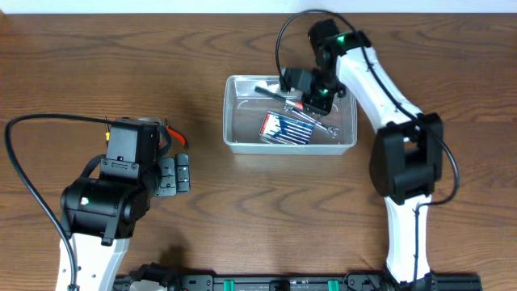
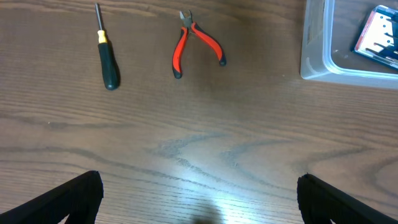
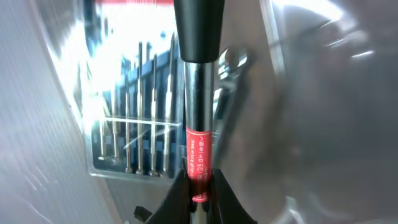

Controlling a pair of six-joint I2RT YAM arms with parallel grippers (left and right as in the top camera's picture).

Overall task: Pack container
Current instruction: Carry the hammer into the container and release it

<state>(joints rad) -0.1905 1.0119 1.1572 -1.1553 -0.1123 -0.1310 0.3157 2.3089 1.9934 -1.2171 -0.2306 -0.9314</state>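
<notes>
Resting on brown wood-grain table (image 1: pixel 97 65), container (image 1: pixel 236 141) hosts right gripper (image 3: pixel 198 190) clamped on screwdriver (image 3: pixel 199 93); left gripper (image 2: pixel 199 199) apart.

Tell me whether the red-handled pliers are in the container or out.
Out. The pliers lie on the bare table, left of the container.

In the overhead view the left arm hides most of the orange-handled pliers (image 1: pixel 172 133), and the right claw (image 1: pixel 311 101) covers part of the tool it holds over the container (image 1: pixel 234 113). The left wrist view cuts off the container (image 2: pixel 317 56) and the blue case (image 2: pixel 379 34) at its right edge. In the right wrist view the container wall (image 3: pixel 348 93) is a blur, and the tool handle (image 3: pixel 198 124) runs out of frame above.
</notes>
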